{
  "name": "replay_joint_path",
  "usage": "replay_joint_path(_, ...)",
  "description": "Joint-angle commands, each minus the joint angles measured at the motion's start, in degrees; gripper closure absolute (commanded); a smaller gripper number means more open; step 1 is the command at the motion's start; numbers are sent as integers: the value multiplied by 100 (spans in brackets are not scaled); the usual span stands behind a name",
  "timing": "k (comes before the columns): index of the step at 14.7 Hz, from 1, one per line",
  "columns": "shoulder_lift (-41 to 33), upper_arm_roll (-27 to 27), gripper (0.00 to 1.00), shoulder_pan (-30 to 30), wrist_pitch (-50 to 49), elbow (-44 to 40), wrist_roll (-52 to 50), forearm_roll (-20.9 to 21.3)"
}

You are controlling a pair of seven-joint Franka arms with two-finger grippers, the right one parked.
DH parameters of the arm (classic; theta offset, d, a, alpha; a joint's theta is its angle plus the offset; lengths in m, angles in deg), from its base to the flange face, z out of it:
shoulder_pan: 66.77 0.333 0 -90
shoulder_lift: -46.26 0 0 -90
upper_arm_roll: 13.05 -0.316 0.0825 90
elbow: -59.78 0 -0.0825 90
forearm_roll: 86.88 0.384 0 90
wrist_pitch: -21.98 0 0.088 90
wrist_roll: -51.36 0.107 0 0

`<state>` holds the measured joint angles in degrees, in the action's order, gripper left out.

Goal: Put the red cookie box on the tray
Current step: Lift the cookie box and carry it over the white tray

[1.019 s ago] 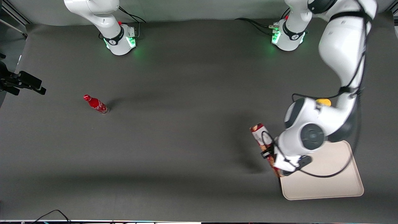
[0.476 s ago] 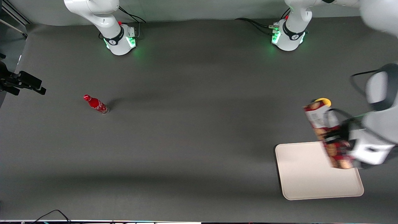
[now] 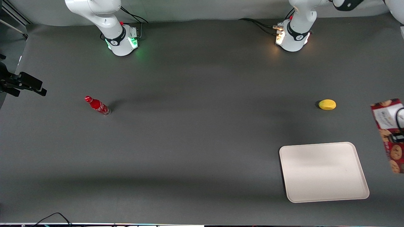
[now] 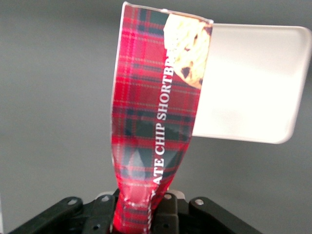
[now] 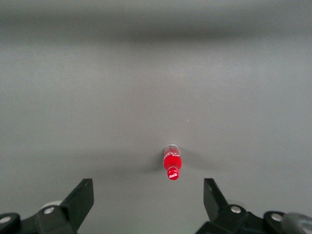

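Now the gripper (image 4: 141, 214) holds the red cookie box (image 4: 156, 112) by its squeezed middle.

In the front view the box hangs at the right edge of the frame, clear of the tray (image 3: 323, 171); such a crushed, narrow hold could let it swing or slip onto the counter (image 3: 195, 142).

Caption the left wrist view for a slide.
Pincer shut on the red cookie box, held above the dark table beside the cream tray, not yet set down.
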<state>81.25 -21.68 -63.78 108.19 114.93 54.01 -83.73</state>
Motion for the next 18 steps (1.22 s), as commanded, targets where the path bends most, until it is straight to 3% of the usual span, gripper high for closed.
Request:
replay_joint_path(1,639,-200,100,79,912,82,289,-269)
replay_joint_path(5,1193,-296,100,97,2556,812,272,-754)
replay_joint_path(15,2275,-305,100,211,3832,769,588,-860)
replay_joint_path(16,2328,-305,91,220,3955,769,588,-860)
replay_joint_path(17,2380,-305,1,220,4026,769,597,-860)
replay_joint_path(18,2346,-305,0,220,3905,743,606,-851)
